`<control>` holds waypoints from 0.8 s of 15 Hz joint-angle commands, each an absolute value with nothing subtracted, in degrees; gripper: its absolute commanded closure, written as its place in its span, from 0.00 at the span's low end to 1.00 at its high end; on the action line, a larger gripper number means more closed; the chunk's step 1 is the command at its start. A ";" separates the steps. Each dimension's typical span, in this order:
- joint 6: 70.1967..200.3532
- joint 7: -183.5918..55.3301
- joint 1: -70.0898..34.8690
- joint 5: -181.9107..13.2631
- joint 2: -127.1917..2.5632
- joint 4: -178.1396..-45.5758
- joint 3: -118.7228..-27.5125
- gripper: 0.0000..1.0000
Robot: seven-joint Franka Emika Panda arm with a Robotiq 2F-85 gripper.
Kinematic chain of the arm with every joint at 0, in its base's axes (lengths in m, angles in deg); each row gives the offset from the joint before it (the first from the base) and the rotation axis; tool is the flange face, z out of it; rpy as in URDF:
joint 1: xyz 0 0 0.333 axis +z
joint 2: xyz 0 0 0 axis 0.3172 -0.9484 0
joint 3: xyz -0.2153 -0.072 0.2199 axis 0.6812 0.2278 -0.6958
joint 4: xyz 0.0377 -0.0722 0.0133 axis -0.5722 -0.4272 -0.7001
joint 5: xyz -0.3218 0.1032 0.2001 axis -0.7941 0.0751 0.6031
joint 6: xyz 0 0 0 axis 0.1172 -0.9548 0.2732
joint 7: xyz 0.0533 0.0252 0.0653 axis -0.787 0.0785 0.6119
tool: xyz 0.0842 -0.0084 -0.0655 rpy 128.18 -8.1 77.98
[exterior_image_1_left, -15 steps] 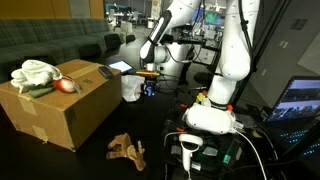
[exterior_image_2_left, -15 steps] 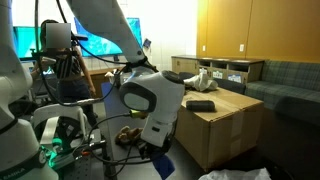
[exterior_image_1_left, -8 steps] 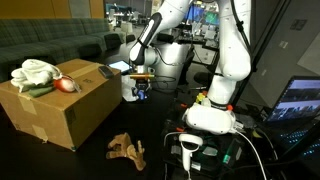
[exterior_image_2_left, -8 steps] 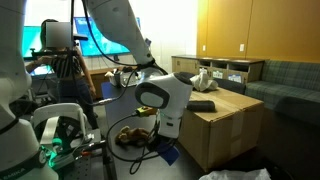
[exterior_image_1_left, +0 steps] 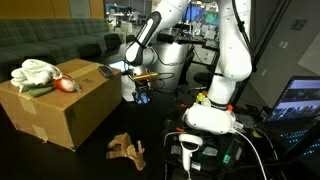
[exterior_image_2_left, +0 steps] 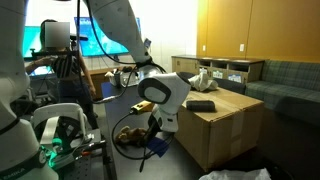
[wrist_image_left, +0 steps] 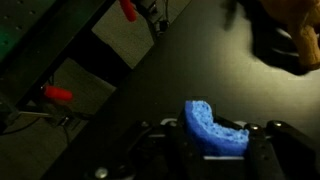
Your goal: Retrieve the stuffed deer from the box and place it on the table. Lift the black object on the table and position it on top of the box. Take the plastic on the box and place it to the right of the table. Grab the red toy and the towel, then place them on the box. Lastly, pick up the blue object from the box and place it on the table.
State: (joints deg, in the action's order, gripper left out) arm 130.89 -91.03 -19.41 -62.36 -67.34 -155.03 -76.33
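Wrist view, nearest: the gripper (wrist_image_left: 217, 147) has its jaws drawn in on the blue object (wrist_image_left: 212, 128), which sits pinched between them, well above the table (wrist_image_left: 170, 70); it does not touch the surface. Beyond it, the stuffed deer (wrist_image_left: 296, 35) lies on the table, out of the box (exterior_image_1_left: 70, 118). Farther off, in an exterior view, the box top carries the black object (exterior_image_1_left: 38, 91), the red toy (exterior_image_1_left: 66, 85) and the towel (exterior_image_1_left: 34, 71), the black object apart from the other two. No plastic shows on the box; a white item (exterior_image_1_left: 130, 88) just beside the gripper may be it. By this evidence the first four steps are done and only setting down and releasing the blue object is left
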 commanded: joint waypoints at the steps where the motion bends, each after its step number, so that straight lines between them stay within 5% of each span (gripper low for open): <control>1: 127.41 -89.13 -17.72 -65.97 -68.16 -152.80 -75.15 0.54; 8: 129.11 -88.37 -14.44 -75.71 -60.21 -159.87 -74.20 0.03; 12: 128.64 -88.14 -13.60 -87.24 -48.76 -169.59 -73.34 0.00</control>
